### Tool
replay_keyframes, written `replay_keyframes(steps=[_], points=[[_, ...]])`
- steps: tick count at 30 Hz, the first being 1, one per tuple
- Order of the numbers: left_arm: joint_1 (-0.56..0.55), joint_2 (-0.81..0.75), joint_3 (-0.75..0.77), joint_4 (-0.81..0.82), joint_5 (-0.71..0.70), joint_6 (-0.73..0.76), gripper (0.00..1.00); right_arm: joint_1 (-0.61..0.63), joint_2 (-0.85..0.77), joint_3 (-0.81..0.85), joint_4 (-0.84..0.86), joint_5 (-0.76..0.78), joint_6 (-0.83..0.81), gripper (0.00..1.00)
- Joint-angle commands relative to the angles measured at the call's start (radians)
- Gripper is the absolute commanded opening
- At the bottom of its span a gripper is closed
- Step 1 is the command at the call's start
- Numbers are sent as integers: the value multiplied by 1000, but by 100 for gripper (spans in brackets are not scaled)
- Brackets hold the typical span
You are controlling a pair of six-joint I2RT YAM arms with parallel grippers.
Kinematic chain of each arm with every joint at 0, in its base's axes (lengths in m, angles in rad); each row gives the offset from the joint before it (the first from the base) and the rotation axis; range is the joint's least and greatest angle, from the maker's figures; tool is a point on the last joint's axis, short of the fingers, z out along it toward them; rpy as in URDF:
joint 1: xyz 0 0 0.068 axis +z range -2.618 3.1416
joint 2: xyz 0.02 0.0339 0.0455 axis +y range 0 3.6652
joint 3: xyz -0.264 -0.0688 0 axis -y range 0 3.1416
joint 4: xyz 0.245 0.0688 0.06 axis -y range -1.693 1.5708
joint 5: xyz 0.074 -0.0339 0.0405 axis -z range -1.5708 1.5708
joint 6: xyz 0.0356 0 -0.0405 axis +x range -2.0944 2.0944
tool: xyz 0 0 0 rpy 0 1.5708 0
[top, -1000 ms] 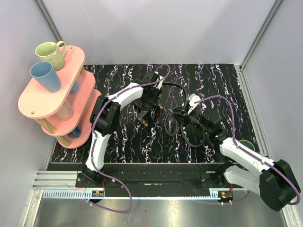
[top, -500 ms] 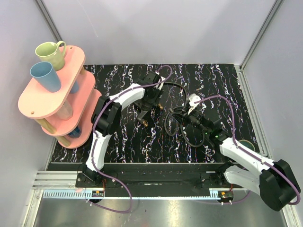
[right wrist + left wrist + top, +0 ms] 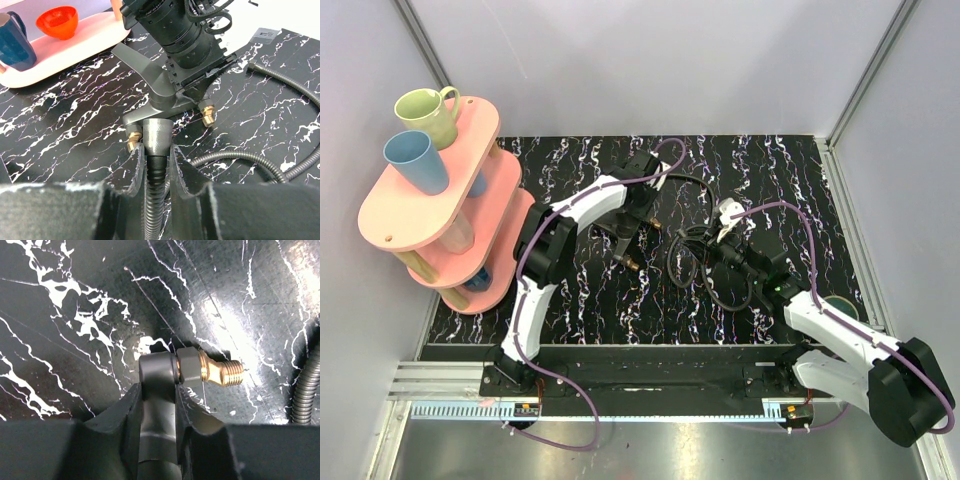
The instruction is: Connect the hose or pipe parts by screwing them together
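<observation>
**Q:** Where the bench (image 3: 582,300) meets its edges, what bounds it?

**A:** Pale walls at the back and on both sides, with the arm bases along the near edge. A pink shelf (image 3: 425,215) overhangs the left end. Open room: the near-left stretch of black marbled top, and the far-right corner.

**Q:** Entry for the left arm?

**A:** It reaches up the left side and bends rightward at the elbow, wrist pointing down. The left claw (image 3: 157,390) is clamped on one dark grey branch of the forked fitting (image 3: 150,102), a finger pressed to each side. One brass tip (image 3: 221,372) juts past the fingers to the right (whether the fitting touches the top, I cannot tell).

**Q:** And the right arm?

**A:** It stretches low from the near-right corner toward the centre. The right claw (image 3: 157,150) is closed on the collared end of the hose (image 3: 287,84), which points at the fitting and sits just short of it, near the closest brass tip.

**Q:** Surroundings and obstructions?

**A:**
- The rest of the hose lies in loops on the bench around and beside the right wrist.
- A white tag (image 3: 265,34) lies behind them.
- The shelf carries a green mug (image 3: 428,112) and a blue cup (image 3: 416,160) on top, and an orange bowl (image 3: 57,22) on a lower tier, well clear of both claws.
</observation>
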Motion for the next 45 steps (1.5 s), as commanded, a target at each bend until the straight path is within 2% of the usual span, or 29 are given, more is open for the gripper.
replay_keyframes(steps=[1, 5, 12, 14, 15, 18, 22, 24, 27, 30, 31, 32, 35, 38, 41, 45], points=[[6, 10, -56, -48, -5, -25, 14, -3, -25, -1, 28, 25, -25, 0], [18, -72, -145, -47, -5, -86, 9, -3, 11, 5, 39, 23, -31, 0], [26, -179, -303, -33, -34, -111, 11, -3, 102, 49, 7, 8, -109, 0], [27, -193, -320, -33, -43, -118, 18, -3, 108, 48, 7, 9, -109, 0], [27, -190, -318, -36, -43, -117, 29, -5, 110, 45, 8, 9, -109, 0], [35, -170, -291, -60, -16, -97, 46, -3, 94, 28, 15, 6, -103, 0], [67, -155, -265, -88, 51, -65, 53, -5, 73, 11, 22, 0, -94, 0], [72, -150, -254, -91, 58, -48, 53, -3, 65, 3, 25, -3, -91, 0], [77, -150, -261, -93, 71, -36, 51, -5, 68, 3, 28, -1, -95, 0], [77, -139, -265, -90, 93, -5, 38, -5, 86, 6, 33, 3, -102, 0], [77, -141, -266, -91, 93, -5, 33, -3, 93, 5, 33, 3, -102, 0], [77, -138, -268, -91, 88, -8, 21, -3, 97, 6, 35, 3, -103, 0], [75, -152, -278, -88, 72, -26, 0, -3, 117, 9, 44, -4, -118, 0], [75, -194, -304, -80, 65, -95, 0, -3, 162, 49, 15, -6, -143, 0], [74, -253, -326, -77, -5, -129, 0, -3, 217, 118, -65, -17, -224, 0], [74, -349, -347, -77, 4, -168, 0, -2, 267, 129, -7, -119, -374, 0]])
